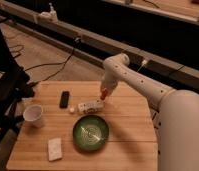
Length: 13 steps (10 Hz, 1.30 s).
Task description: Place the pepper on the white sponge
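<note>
My gripper (105,96) hangs from the white arm over the far middle of the wooden table (128,125). It is shut on the small red-orange pepper (102,94), which shows at its tip just above the right end of the white box-like strip (90,106). The white sponge (55,148) lies flat near the table's front left corner, well away from the gripper, with nothing on it.
A green plate (91,132) sits at the table's middle, between gripper and sponge. A white cup (33,115) stands at the left edge. A small black object (65,99) lies at the back left. A dark chair (8,90) stands left of the table.
</note>
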Motion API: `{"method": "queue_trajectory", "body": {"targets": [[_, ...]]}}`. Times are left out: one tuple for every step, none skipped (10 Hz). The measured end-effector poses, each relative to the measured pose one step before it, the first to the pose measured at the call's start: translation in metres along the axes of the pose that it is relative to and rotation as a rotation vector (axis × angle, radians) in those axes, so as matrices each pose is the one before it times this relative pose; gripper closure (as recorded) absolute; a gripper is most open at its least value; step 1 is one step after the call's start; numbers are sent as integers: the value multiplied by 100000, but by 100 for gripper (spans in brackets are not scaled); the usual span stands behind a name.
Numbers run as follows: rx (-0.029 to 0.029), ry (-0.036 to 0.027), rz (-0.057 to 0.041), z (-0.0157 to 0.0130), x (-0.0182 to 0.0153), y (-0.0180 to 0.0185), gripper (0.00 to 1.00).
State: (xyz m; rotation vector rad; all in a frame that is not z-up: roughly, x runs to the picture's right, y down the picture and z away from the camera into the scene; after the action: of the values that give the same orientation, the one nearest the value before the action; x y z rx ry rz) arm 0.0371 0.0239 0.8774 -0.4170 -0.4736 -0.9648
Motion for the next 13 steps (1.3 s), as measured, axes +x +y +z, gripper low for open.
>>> {"method": "queue_trajectory", "body": {"targets": [[1430, -1829, -1858, -670, -2348, -1428, 100], [988, -2152, -1544, -398, -2470, -1235, 100], [937, -2905, -1184, -127, -2687, -1134, 100], [748, -3604, -1183, 52, -3390, -1162, 100], [311, -2389, -316, 216, -2168, -635, 100], [65, -2332, -36, 440, -2557, -622, 100], [183, -1334, 539, 583, -2046, -549, 100], [218, -1228, 298, 602, -1716, -365, 100], [521, -2055, -63, 795, -2433, -577, 100], [554, -3812, -1113, 928, -2828, -627, 100], [215, -1493, -392, 337, -1099, -181, 100], [28, -65, 148, 15, 5, 39, 100], [74, 72, 257, -61, 87, 92, 100]]}}
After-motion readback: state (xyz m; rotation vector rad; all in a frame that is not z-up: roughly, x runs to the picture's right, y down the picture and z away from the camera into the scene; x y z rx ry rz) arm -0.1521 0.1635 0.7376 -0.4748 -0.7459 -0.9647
